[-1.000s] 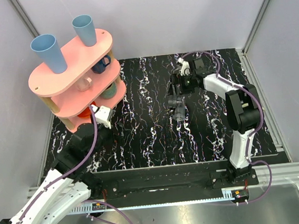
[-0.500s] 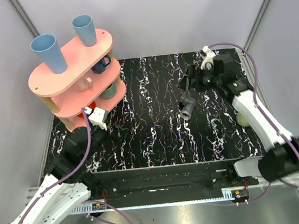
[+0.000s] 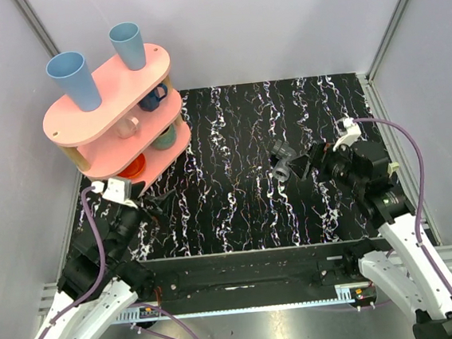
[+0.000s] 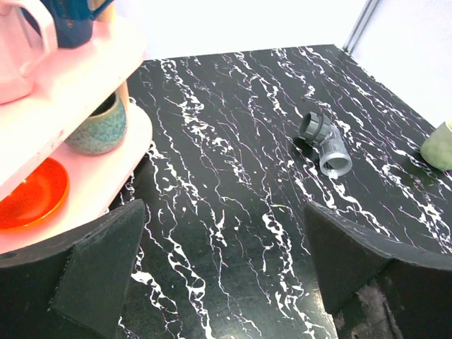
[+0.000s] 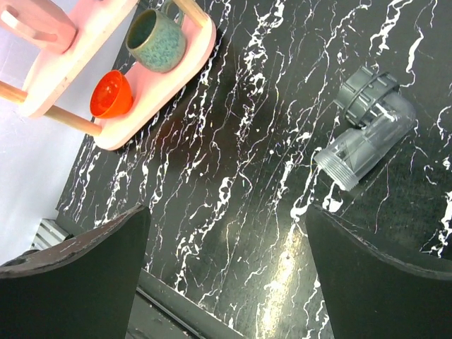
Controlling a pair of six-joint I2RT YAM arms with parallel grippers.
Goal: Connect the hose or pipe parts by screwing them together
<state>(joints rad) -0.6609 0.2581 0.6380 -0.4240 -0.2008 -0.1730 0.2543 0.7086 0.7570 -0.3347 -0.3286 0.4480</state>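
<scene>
**Pipe fitting lies free on the table, both grippers clear of it**

Pipe fitting (image 3: 283, 164) lies on its side on the black marbled table (image 3: 215, 226), a little right of the middle and about halfway between the near and far edges. In the right wrist view the dark ring nut (image 5: 362, 90) sits on one end of the paler elbow piece (image 5: 371, 138). No gap shows between them, so I judge the two already screwed together. How tight cannot be told.

Step, as judged: the joint looks made and nothing holds the part. The next move is either to draw the arms toward the near edge or, if tightness is to be checked, to clamp the elbow piece with one gripper and turn the nut with the other. The part lies flat, so fingers would have to straddle it from above.

Right gripper (image 5: 226, 212): jaws spread wide and empty. The fitting is near, ahead of the fingertips and off to one side, not between them.

Left gripper (image 4: 224, 205): jaws spread wide and empty, near the left edge by the pink rack (image 3: 107, 101), well apart from the fitting
</scene>
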